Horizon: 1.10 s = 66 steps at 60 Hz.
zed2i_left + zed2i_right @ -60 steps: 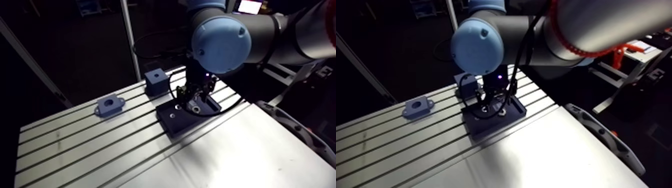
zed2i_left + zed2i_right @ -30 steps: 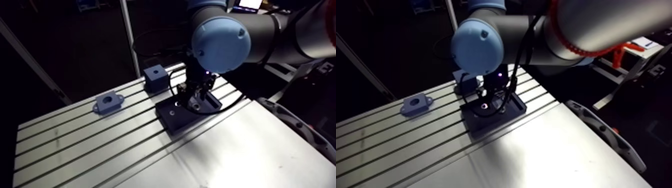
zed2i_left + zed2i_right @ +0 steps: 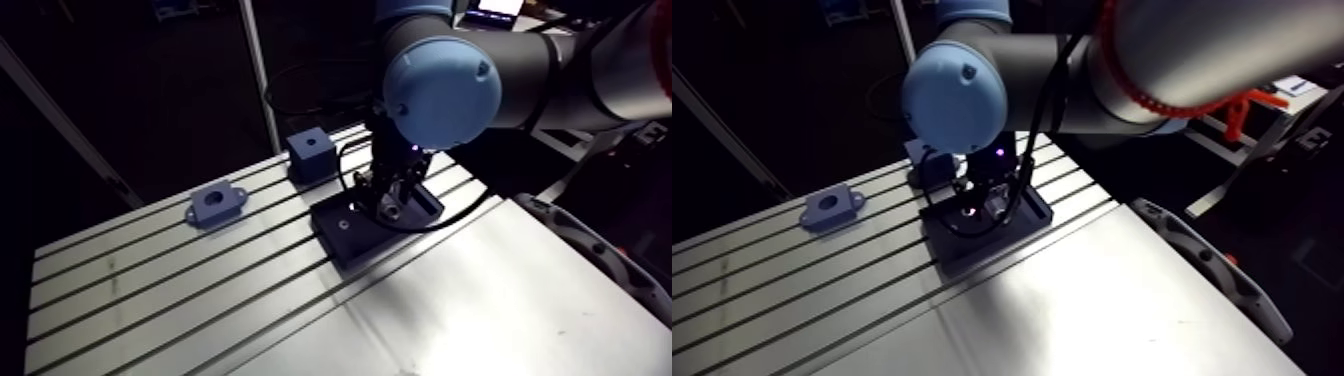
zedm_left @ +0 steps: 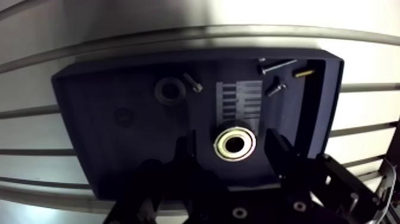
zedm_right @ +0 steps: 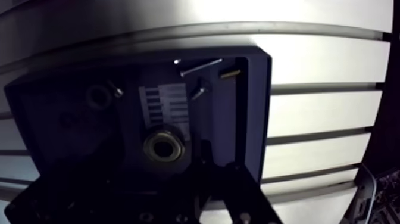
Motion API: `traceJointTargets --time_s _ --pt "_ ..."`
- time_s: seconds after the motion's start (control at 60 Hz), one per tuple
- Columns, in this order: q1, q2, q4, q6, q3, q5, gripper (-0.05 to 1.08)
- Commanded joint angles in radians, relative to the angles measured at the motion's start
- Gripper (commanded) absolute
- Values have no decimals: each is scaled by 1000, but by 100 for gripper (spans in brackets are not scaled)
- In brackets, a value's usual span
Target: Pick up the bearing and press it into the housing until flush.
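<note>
Hovering low over a dark rectangular plastic tray (image 4: 89, 119), the black two-finger gripper (image 4: 231, 144) is pictured with its fingers spread apart. A gap is left on either side of the silver ring-shaped metal bearing (image 4: 235, 143), which lies flat on the tray floor between them. Loose metal screws (image 4: 277, 67) and a dark flat washer (image 4: 169, 92) are seen farther along the tray. On the slotted aluminium table (image 3: 150, 290), a blue flanged block with a round bore (image 3: 215, 205) is set well left of the tray. A blue cube with a hole on top (image 3: 311, 155) is placed just beyond the tray.
</note>
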Motion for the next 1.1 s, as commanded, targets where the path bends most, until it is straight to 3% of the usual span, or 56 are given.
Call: traceJointTargets --time_s 0.017,0.25,1.1 --pt "-1 -2 1 0 3 -3 32" --pt "1 3 0 0 0 -14 40" --pt "-1 6 3 0 -5 -13 49"
